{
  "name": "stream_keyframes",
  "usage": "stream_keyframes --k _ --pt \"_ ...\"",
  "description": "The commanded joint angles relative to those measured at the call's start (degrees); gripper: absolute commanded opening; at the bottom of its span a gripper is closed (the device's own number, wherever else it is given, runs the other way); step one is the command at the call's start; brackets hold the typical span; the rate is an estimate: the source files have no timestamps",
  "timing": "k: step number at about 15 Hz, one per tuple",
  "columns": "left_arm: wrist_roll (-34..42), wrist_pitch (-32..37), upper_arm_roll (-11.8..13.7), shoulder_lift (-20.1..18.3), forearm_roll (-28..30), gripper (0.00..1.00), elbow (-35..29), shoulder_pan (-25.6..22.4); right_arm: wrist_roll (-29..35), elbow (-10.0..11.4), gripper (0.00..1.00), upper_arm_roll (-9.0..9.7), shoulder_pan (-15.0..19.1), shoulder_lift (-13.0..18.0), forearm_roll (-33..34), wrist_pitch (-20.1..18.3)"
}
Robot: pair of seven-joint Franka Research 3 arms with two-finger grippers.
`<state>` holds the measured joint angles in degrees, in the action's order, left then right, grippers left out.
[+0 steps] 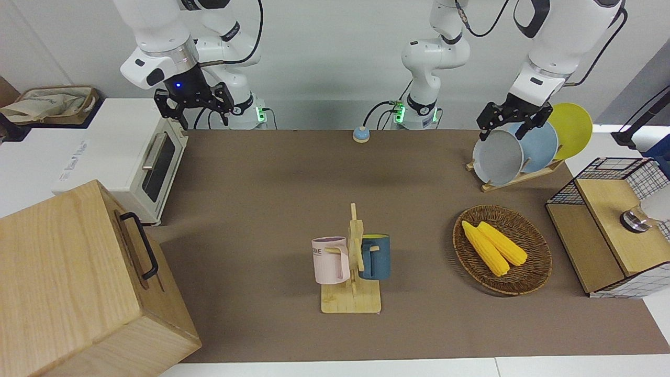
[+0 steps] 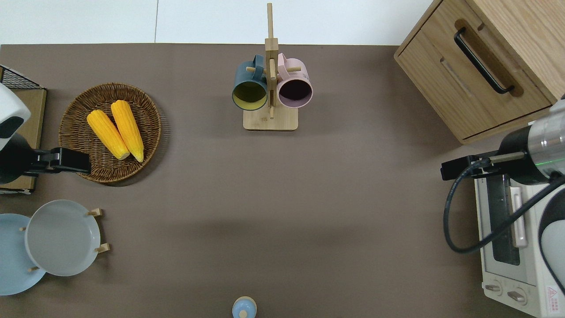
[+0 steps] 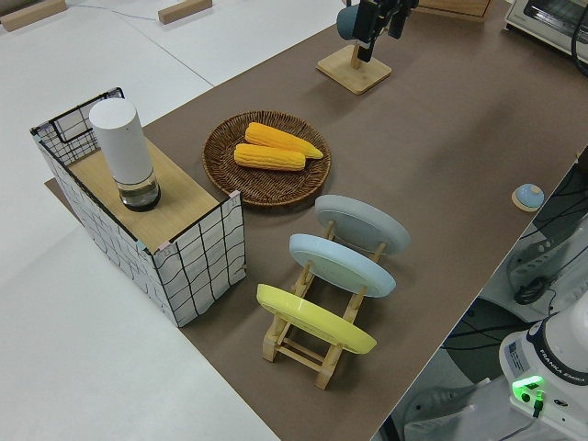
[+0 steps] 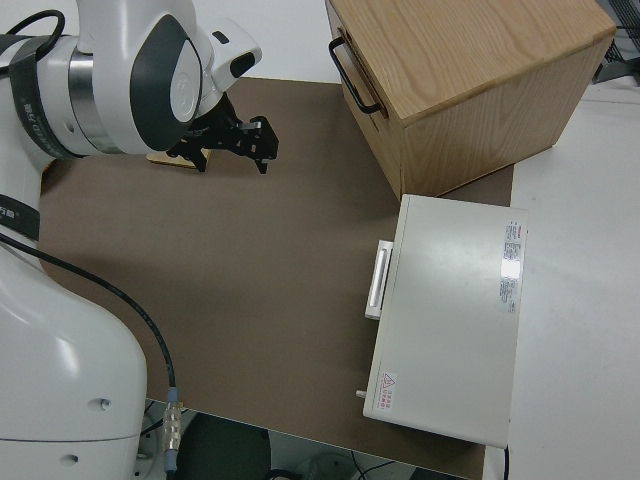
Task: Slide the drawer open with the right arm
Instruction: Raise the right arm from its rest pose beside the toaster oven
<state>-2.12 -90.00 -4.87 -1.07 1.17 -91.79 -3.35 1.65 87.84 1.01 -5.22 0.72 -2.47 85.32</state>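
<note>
Pale wood is dominating the right arm's end of the table: a large wooden box [image 1: 78, 283] is being shown there, farther from the robots than the white toaster oven [image 1: 137, 157], with the two just beside each other. The drawer [image 2: 472, 84] is being seen fully shut in the box front, flush with it. Its black bar handle [image 2: 483, 61] is being offered as the one sensible hold, standing proud over a routed recess. A stiff, fairly weighty slide is being expected, rigid wood on runners, so a grip at the bar's middle and a straight pull are being judged best.

The right gripper [image 1: 192, 107] is being held over the toaster oven's front edge, well apart from the handle, fingers spread wide and nothing being carried. The left arm is being kept parked, its gripper [image 1: 510, 119] spread open too.
</note>
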Motion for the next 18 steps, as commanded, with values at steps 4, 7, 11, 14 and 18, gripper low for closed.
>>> stream_keyframes --k 4,7,11,14,18 --pt "0.4 0.3 0.1 -0.5 -0.7 1.00 0.0 0.3 0.5 -0.2 0.981 -0.04 -1.1 0.3 1.8 -1.5" --pt "0.4 0.3 0.2 -0.5 -0.7 1.00 0.0 0.3 0.5 -0.2 0.981 0.39 -1.1 0.3 3.2 -1.5" --pt "0.4 0.3 0.2 -0.5 -0.7 1.00 0.0 0.3 0.5 -0.2 0.983 0.92 -1.2 0.3 4.7 -1.5" --pt "0.4 0.3 0.2 -0.4 -0.7 1.00 0.0 0.4 0.6 -0.2 0.981 0.75 -1.9 0.4 4.8 -1.5" --pt "0.3 0.3 0.1 -0.5 -0.7 1.00 0.0 0.3 0.6 -0.2 0.981 0.75 -2.7 0.6 8.3 -1.1"
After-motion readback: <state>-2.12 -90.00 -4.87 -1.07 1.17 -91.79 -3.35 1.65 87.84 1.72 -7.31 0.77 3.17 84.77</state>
